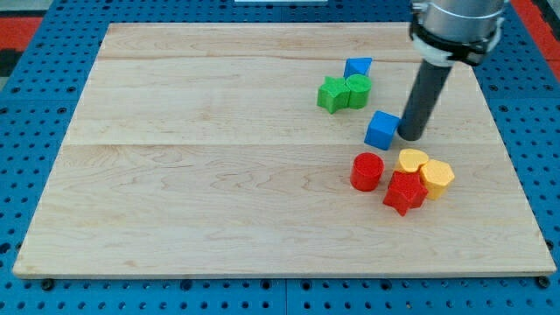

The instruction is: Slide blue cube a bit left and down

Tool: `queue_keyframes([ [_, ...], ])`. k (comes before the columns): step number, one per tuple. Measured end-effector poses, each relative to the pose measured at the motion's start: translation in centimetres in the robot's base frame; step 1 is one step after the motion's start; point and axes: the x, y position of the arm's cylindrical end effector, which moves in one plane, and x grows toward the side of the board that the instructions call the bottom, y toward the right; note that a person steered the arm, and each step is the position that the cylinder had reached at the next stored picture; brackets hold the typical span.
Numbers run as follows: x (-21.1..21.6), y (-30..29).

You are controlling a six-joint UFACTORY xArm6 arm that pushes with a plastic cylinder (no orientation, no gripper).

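No claw on this arm, just a rod: tip (pixel 410 136) sat against blue cube (pixel 381 129) at its 3 o'clock. Cube lay at 12 o'clock from red cylinder (pixel 367 171), mid-right of wooden board (pixel 219 175).

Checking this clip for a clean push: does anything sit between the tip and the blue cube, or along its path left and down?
Nothing visible. My tip sits just right of the blue cube; the red cylinder lies directly below, off the diagonal.

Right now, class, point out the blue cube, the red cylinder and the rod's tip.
blue cube (pixel 381 129), camera view, centre of its face.
red cylinder (pixel 367 171), camera view, its middle.
my tip (pixel 410 136), camera view, the rod's very end, right of the cube.
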Motion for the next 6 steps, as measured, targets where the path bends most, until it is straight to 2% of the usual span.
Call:
queue_keyframes([
  [2,-4.0,-2.0],
  [4,-1.7,-4.9],
  [6,-1.5,-11.0],
])
